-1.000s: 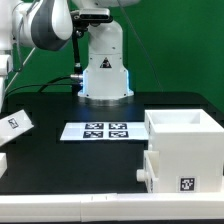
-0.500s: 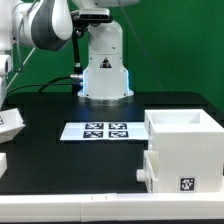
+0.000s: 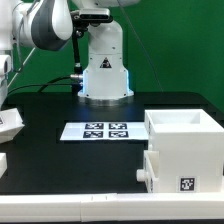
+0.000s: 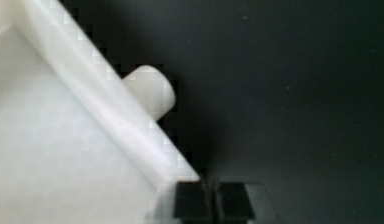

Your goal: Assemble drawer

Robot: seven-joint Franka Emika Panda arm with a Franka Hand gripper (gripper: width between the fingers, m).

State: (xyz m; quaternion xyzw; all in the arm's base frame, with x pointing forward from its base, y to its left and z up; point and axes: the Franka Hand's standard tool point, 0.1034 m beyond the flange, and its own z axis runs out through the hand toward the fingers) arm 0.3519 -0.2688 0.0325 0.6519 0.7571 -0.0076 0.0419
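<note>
Arm (image 3: 45,25) arches in from the exterior view's upper left, its white elbow high above the black counter (image 3: 60,160), its wrist dropping out of frame at the left edge. In the wrist view the gripper (image 4: 212,190) shows its two dark jaws pressed together, holding nothing, just beside a white part (image 4: 56,130) with a rounded knob. Two small white pieces sit at the exterior view's far left. One marker board (image 3: 98,130) lies mid-counter before the arm's base. One tall white cube (image 3: 185,135) stands at right; one drawer (image 3: 180,170), knob facing left, sits in its lower part.
</note>
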